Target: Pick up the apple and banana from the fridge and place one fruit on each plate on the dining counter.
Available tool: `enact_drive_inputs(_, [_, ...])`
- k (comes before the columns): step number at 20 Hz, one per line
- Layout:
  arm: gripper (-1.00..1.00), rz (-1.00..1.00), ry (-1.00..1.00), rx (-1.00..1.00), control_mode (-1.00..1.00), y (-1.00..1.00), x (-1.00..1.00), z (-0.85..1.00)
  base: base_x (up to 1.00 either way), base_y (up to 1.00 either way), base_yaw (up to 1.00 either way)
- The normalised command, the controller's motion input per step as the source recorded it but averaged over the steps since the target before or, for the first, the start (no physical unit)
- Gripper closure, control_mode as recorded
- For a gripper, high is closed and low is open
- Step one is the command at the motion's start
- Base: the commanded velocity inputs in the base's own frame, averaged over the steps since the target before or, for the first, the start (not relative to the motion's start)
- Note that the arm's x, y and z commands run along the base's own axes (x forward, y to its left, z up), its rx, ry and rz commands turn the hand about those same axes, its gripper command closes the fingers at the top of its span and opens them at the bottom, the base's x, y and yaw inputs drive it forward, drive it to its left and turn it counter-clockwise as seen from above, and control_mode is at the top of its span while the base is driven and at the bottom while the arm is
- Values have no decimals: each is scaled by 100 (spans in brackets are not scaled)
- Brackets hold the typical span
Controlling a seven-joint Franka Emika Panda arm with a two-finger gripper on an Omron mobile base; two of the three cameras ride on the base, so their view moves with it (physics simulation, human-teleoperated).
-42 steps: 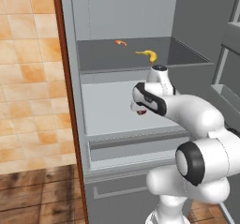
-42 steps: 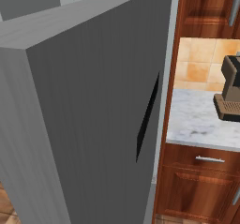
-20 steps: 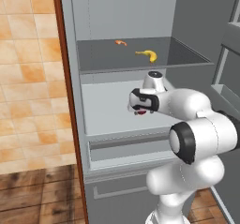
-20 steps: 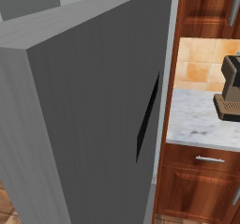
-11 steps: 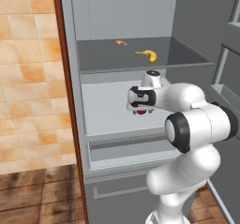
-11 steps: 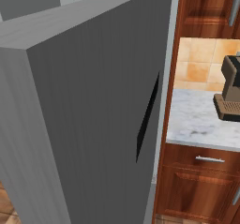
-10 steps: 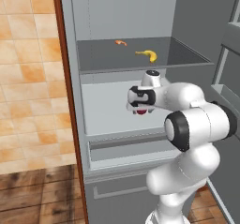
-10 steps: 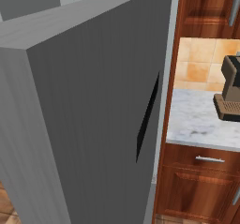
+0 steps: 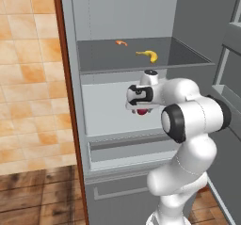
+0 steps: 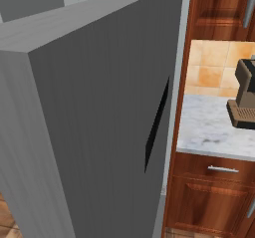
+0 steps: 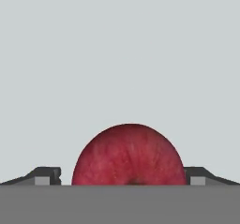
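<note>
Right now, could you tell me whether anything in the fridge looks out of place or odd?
Nothing stands out. The banana and a small orange item lie on the upper shelf; the apple sits intact between the open gripper's fingers, one shelf down.

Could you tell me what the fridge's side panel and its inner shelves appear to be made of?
The fridge's side panel looks like metal or plastic with a grey, smooth finish, judging by its colour. The upper shelf appears to be dark, see-through tinted glass. The lower shelf looks like pale, matte plastic or coated metal.
</note>
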Motion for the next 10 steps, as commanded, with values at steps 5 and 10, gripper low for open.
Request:
enact_drive_inputs(5, [100, 0, 0, 0, -100, 0, -2, -34, 0, 0, 0])
enact_drive_inputs(10, [100, 0, -5, 0, -100, 0, -57, -31, 0, 0, 0])
